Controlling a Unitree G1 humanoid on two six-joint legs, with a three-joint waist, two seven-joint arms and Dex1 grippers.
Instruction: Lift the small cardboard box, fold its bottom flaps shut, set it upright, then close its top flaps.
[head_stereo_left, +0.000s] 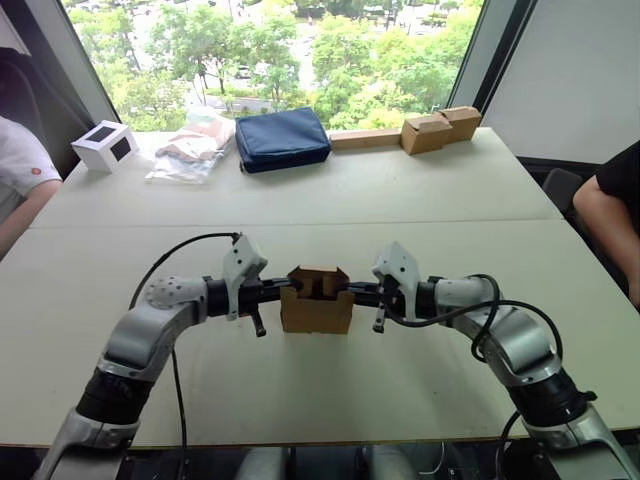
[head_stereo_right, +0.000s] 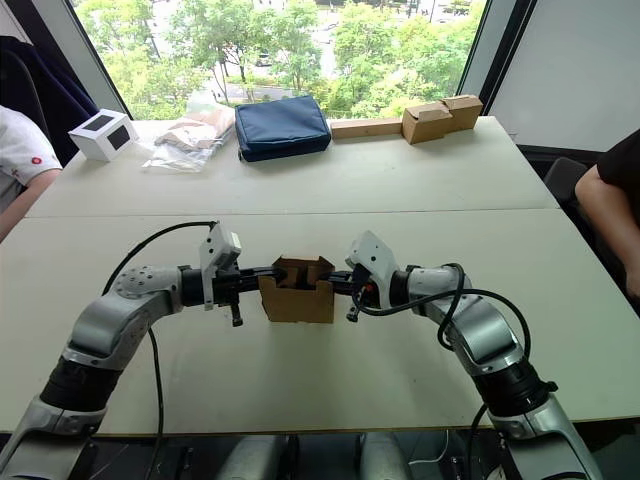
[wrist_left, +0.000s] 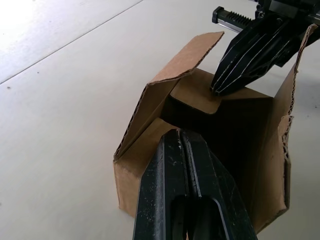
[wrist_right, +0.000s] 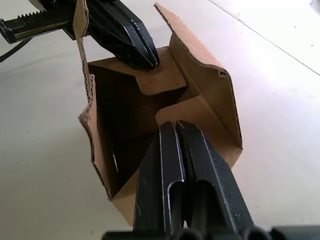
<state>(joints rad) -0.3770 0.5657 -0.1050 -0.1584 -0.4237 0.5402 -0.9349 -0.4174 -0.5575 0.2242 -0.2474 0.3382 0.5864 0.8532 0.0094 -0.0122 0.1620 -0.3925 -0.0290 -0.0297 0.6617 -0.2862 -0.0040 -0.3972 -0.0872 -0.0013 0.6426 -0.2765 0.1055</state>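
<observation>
Both black two-fingered grippers worked closest to the robot, the left gripper (head_stereo_left: 290, 288) and the right gripper (head_stereo_left: 352, 291) facing each other. Between their tips sat the small plain brown corrugated cardboard box (head_stereo_left: 316, 309), resting on the wide pale tabletop (head_stereo_left: 420, 390) with its open end up. Each gripper had its fingers pressed together, holding nothing; each simply pushed its closed tip down on one of the box's short inner flaps, the left on the flap at its side (wrist_left: 150, 140), the right on the opposite one (wrist_right: 192, 107). The two longer flaps stood up on either side of the fingers, one of them ragged along its edge (wrist_right: 87, 80).

The biggest risk, as I judged it, was the box itself sliding or tipping: nothing gripped it, so uneven pressure from the two sides could shove it along the table or tilt it over. Next, pushing too deep could crush the inner flaps into the cavity, where they would be hard to recover. Smaller still, the standing long flaps could catch on the fingers as they withdrew and spring the short flaps open again.

Well beyond both grippers, near the window, lay a dark blue fabric pouch (head_stereo_left: 282, 139) and a white cube box with a black panel (head_stereo_left: 104, 146), and a person's arm (head_stereo_left: 612, 215) rested at the table's edge beyond the right gripper.
</observation>
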